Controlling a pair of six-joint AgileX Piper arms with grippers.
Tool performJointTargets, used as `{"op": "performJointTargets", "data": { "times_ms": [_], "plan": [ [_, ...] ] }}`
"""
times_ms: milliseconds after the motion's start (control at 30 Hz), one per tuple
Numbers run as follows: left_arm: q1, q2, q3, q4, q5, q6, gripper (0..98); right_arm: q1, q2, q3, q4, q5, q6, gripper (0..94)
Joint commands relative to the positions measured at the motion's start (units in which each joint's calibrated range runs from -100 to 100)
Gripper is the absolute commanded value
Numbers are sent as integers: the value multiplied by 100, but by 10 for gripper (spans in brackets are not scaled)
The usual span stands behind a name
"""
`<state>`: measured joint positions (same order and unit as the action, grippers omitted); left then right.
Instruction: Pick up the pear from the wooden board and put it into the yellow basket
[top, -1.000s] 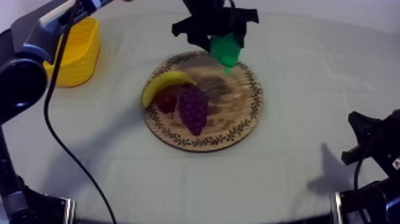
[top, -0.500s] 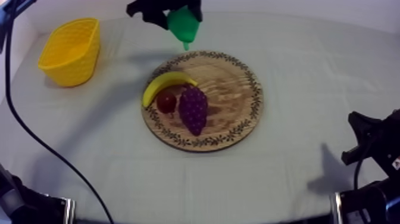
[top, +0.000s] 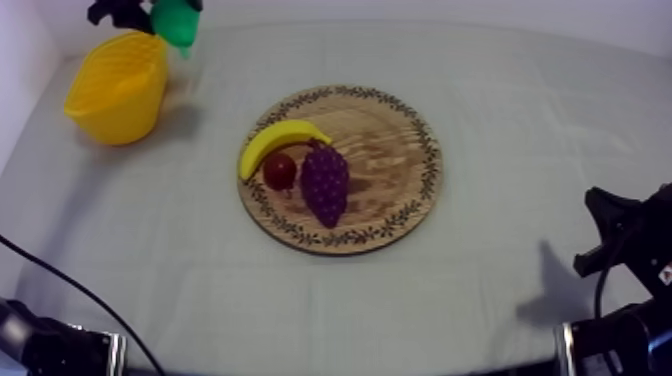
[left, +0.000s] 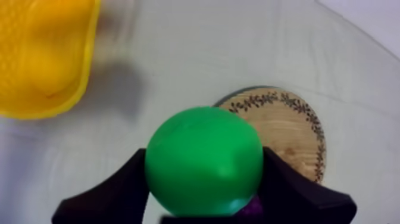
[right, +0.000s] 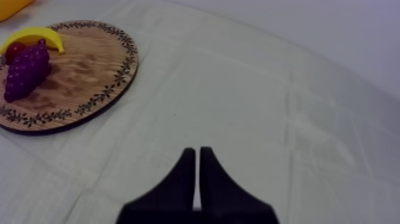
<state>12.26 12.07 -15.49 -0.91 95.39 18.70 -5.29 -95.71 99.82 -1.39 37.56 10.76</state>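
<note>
Left gripper (left: 205, 192): clenched on pear (top: 177, 22), upper left of frame, just beside yellow basket (top: 108, 108) rim. Handling: centre fully over basket opening, lower, then release gently.

Plastic, Wood and Cloth

The pear (left: 199, 149) in the matt black left gripper (left: 204, 165) looks like smooth, faintly glossy plastic. Just beside that gripper, the yellow basket (top: 115, 105) is plastic too, its wall dimpled like weave. Farther from it, the wooden board (top: 390, 150) shows grain; the cloth (top: 520, 120) is matt and creased.
</note>
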Motion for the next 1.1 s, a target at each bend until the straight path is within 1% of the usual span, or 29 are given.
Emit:
{"op": "performJointTargets", "data": {
  "times_ms": [0,233,400,700,1067],
  "plan": [
    [-350,-172,167,-10,-1,-49,473,1,-4,-5,-1,2,-4,4],
    [-956,-594,473,-31,25,-227,475,1,-4,-5,-1,2,-4,4],
    [-1268,-762,550,-33,62,-326,477,1,-4,-5,-1,2,-4,4],
    [-1461,-561,552,-31,-1,-384,479,1,-4,-5,-1,2,-4,4],
    [-1668,724,492,46,-671,-442,485,1,-4,-5,-1,2,-4,4]
  ]
}}
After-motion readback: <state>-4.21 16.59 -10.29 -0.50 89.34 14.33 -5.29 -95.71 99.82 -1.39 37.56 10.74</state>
